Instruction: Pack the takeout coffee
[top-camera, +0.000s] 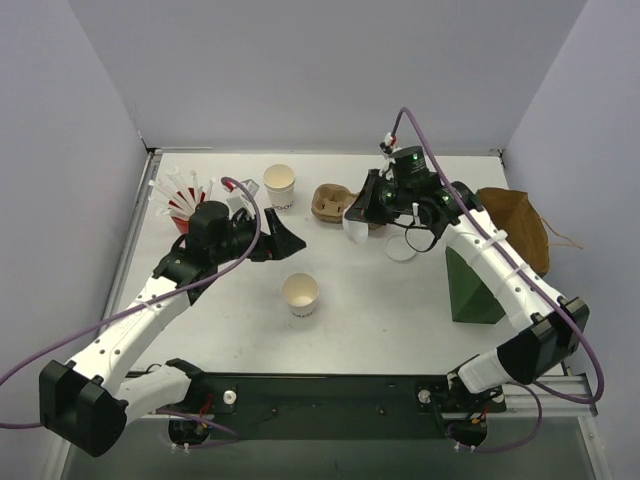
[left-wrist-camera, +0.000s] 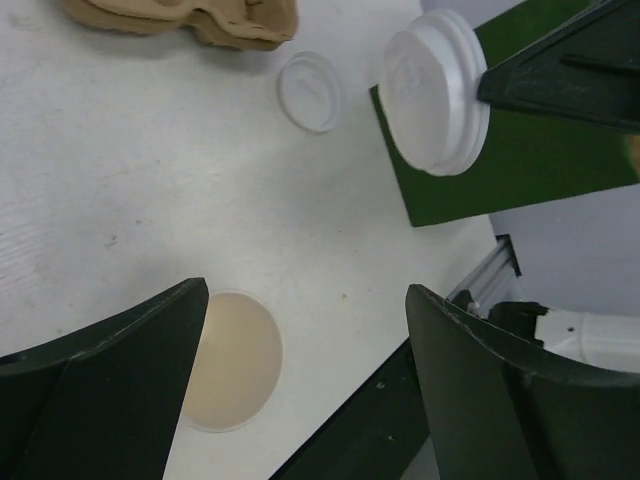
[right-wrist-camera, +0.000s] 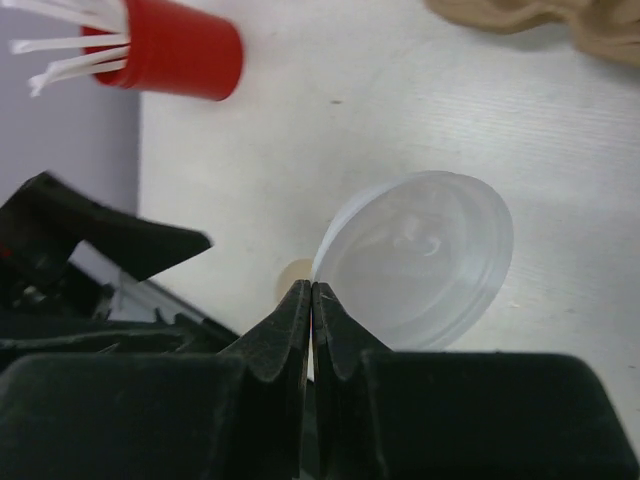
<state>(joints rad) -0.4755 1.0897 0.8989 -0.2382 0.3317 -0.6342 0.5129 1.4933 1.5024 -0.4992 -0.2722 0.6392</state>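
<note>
Right gripper (right-wrist-camera: 312, 290): my fingers are pinched together on the rim of a domed lid (right-wrist-camera: 420, 260), which I carry tilted above the table (top-camera: 380, 330).
Left gripper (left-wrist-camera: 307, 300): spread wide and holding nothing, it hangs high above the table.
Near cup: it stands upright and uncovered on the bare table in front of the arm bases. I take this for the coffee to pack.
Step in hand: capping, as I judge it. The cup is in no well of the carrier (top-camera: 333, 202) yet.
Next move: bring the lid level over the cup mouth, centre it and press it on evenly, perhaps while my left fingers steady the cup wall.
Room: there is open table all round the near cup. A green block (top-camera: 470, 285) stands to the right, well apart from it.
Edges: a flat lid (top-camera: 400, 250) lies near the block.
Farther: the carrier lies beyond, apart from the near cup, with a second cup (top-camera: 279, 185) beside it. A red straw cup (top-camera: 183, 205) is at far left and a paper bag (top-camera: 518, 225) at far right.
Risk: my two arms are converging on one spot, so their fingers could clash.
</note>
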